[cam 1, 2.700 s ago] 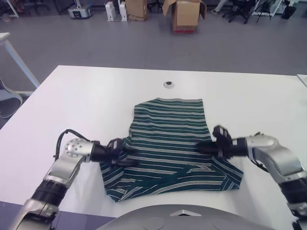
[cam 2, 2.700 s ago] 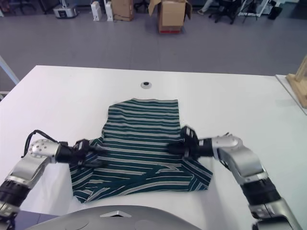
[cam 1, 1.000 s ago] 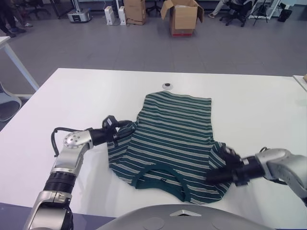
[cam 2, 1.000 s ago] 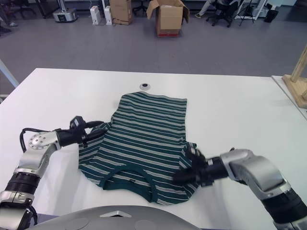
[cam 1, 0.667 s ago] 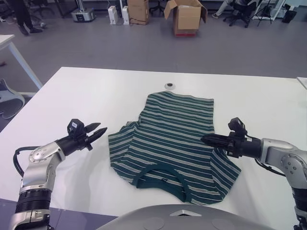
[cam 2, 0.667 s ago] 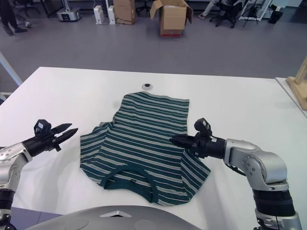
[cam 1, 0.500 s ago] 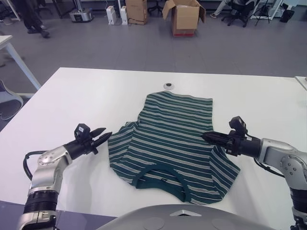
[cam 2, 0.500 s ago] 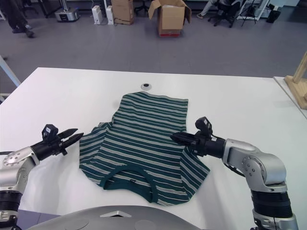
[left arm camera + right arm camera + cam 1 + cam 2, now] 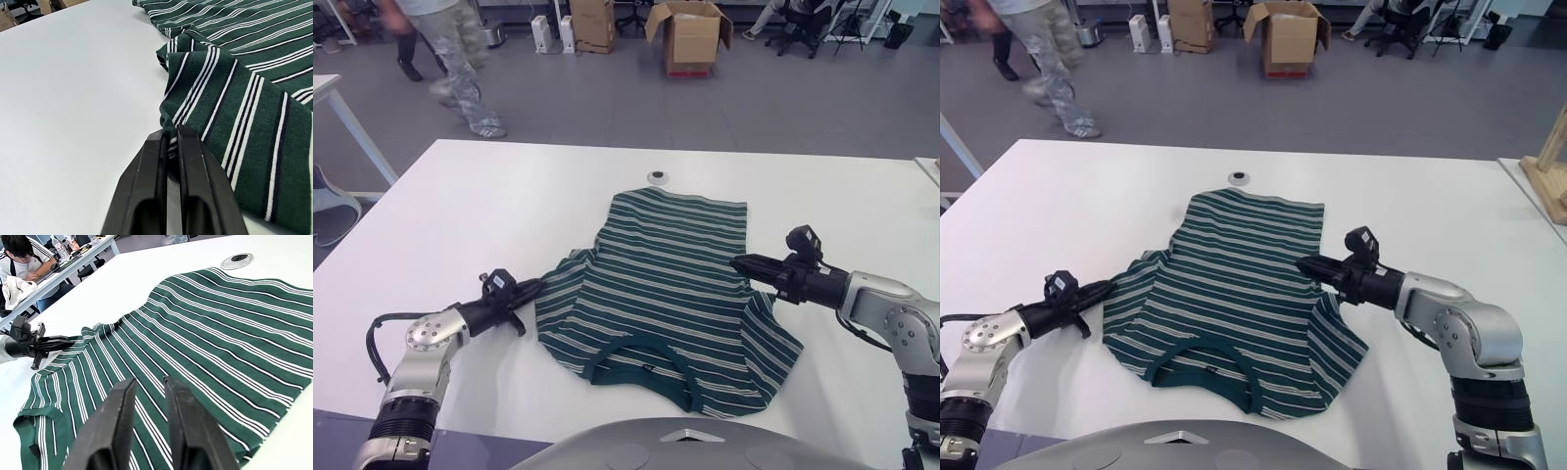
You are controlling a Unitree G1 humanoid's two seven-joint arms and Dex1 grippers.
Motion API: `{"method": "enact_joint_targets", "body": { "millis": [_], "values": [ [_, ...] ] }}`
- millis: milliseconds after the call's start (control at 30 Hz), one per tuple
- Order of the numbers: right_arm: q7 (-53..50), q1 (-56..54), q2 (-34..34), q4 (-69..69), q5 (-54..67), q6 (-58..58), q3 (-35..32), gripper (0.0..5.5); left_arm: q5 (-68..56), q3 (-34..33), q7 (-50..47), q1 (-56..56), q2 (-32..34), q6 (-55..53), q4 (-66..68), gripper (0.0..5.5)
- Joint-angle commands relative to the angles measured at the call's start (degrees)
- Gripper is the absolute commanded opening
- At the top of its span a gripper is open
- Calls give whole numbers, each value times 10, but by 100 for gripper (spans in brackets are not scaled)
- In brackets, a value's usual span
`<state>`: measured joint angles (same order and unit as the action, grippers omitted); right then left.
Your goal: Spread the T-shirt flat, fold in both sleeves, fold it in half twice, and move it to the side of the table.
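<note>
Through the head camera I see the T-shirt (image 9: 666, 284), dark green with white stripes, lying mostly spread on the white table (image 9: 489, 196). Its collar is toward me and its hem toward the far edge. The left gripper (image 9: 532, 288) sits low at the sleeve (image 9: 563, 284) on my left. The right gripper (image 9: 741, 262) hangs over the shirt's right side. A round cable grommet (image 9: 657, 176) sits in the table just beyond the hem. On the floor behind stands an open cardboard box (image 9: 690, 34); any print on it is too small for me to read. A wooden frame (image 9: 1552, 162) shows off to the right.

On the left wrist camera, the left gripper's fingers (image 9: 190, 161) are pressed together, with the sleeve's striped hem pinched between their tips, right down at the tabletop.

On the right wrist camera, the right gripper's fingers (image 9: 122, 406) stand slightly apart with nothing between them, above the striped cloth. Farther off I see the left gripper at the sleeve edge.
</note>
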<state>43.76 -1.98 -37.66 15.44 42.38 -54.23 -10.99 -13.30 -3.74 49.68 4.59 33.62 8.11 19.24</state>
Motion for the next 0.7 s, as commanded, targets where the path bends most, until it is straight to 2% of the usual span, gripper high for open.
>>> {"method": "enact_joint_targets", "body": {
  "millis": [33,133,200,300,400,467,500,600,700],
  "values": [
    [-9,-7,1,-7,-10,11,1,107,-17,-23,-24,2,-11,-37,-10,3],
    [-7,3,-2,-7,-18,26,9,107,-94,-27,30,-4,15,-116,-133,3],
    [-8,3,0,-8,-24,30,16,107,-103,8,78,-10,49,-169,-213,3],
    [-9,-4,5,-10,-27,34,22,107,-63,76,93,-33,68,-219,-284,3],
    [-9,2,8,-5,-28,40,28,107,26,162,47,-34,32,-219,-277,3],
    [-11,7,6,-3,-27,37,28,107,60,205,19,-38,9,-255,-266,3],
    [-8,14,1,4,-24,36,25,107,57,211,12,-41,-2,-275,-268,31],
    [3,34,-12,3,-20,38,9,107,-17,172,-10,-40,-43,-330,-321,87],
    [41,108,-42,1,3,33,-59,107,-208,60,-17,-51,-80,-421,-392,91]
  ]
}}
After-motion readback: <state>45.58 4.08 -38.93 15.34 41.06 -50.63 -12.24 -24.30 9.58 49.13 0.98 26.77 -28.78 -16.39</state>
